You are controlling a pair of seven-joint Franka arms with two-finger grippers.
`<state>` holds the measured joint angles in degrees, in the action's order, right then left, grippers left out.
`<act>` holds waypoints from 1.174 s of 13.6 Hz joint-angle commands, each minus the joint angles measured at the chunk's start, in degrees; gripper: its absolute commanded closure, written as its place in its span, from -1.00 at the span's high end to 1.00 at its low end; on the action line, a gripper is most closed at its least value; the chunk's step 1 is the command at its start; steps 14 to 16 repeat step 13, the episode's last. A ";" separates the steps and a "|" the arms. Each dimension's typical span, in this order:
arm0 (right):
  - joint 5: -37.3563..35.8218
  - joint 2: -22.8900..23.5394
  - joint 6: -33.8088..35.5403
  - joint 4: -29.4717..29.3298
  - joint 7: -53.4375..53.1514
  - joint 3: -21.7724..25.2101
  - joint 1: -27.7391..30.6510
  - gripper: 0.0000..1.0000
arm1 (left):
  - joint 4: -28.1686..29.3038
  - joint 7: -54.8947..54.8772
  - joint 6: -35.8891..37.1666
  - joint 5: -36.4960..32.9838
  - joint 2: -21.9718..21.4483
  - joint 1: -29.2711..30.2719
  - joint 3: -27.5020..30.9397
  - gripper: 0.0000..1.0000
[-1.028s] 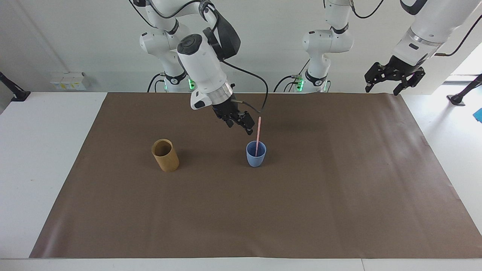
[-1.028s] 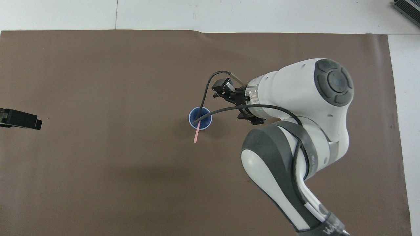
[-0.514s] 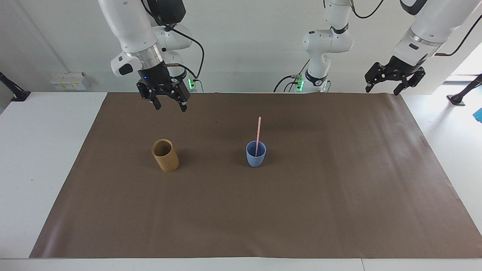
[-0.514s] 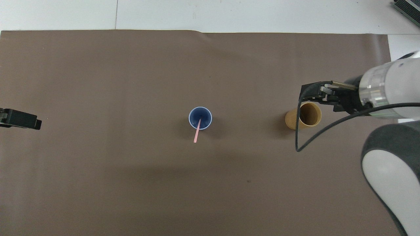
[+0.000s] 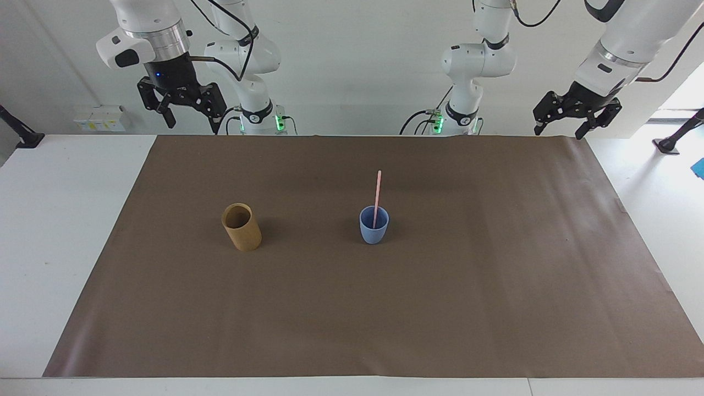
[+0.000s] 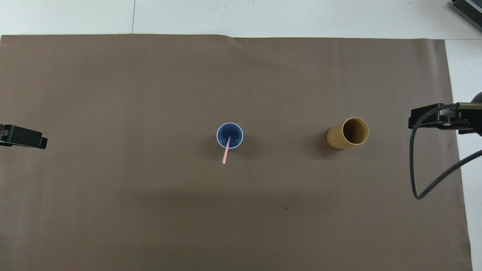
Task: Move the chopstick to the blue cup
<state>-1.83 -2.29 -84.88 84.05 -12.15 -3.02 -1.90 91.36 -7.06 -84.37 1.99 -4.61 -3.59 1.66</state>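
The pale pink chopstick stands nearly upright in the light blue cup, its top half sticking out above the rim. The cup sits in the middle of the brown mat. In the overhead view the chopstick leans over the blue cup's rim toward the robots. My right gripper hangs open and empty, high over the mat's edge at the right arm's end. My left gripper waits open and empty above the mat's edge at the left arm's end. Neither touches anything.
A taller tan-brown cylindrical cup stands upright on the brown mat, beside the blue cup toward the right arm's end. In the overhead view this tan cup has nothing in it. White tabletop borders the mat.
My right gripper has drawn away from beside the chopstick, rising and swinging past the tan cup to its own end of the table. Chopstick, cups and left arm have not moved.
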 commanded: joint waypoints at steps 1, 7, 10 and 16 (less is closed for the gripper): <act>2.08 1.94 0.68 -2.32 0.81 -0.40 0.32 1.00 | 0.05 -0.67 0.35 -0.67 -0.13 0.69 -0.43 1.00; 2.00 0.79 -0.11 -0.29 1.08 -0.40 0.23 1.00 | 0.05 -0.67 0.35 -0.67 -0.13 0.69 -0.34 1.00; 2.00 0.27 -0.11 0.76 1.69 -0.40 0.32 1.00 | 0.05 -0.67 0.35 -0.67 -0.13 0.69 -0.34 1.00; 2.00 0.18 -0.03 0.76 1.78 -0.40 0.32 1.00 | 0.05 -0.67 0.35 -0.67 -0.13 0.69 -0.34 1.00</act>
